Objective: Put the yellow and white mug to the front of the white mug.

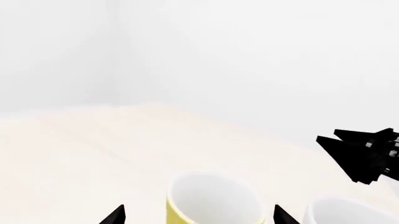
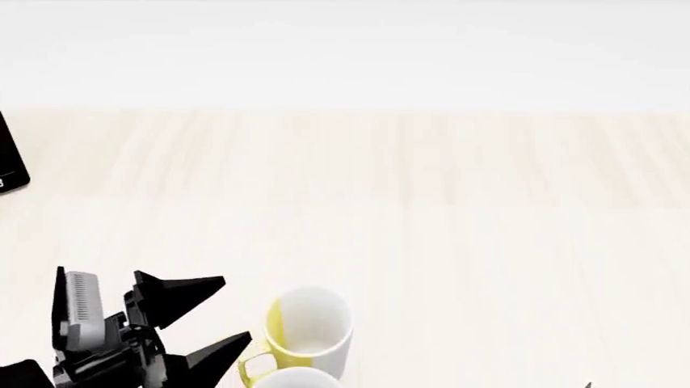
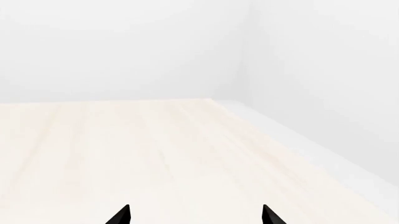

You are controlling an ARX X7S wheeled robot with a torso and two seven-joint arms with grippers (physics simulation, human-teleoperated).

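Observation:
The yellow and white mug [image 2: 307,326] stands upright on the pale wooden table [image 2: 431,210], near the front edge of the head view, with its yellow handle [image 2: 257,368] toward the front left. Only the rim of the white mug [image 2: 296,378] shows, just in front of it. My left gripper [image 2: 235,311] is open just left of the small mug. In the left wrist view the mug [image 1: 212,198] sits ahead, between the open fingertips of my left gripper [image 1: 199,215], with the white mug [image 1: 349,212] beside it. My right gripper [image 3: 196,215] is open and empty.
A black object [image 2: 11,162] sticks in at the left edge of the head view. A black gripper-like part [image 1: 365,154] shows beyond the white mug in the left wrist view. White walls rise behind the table.

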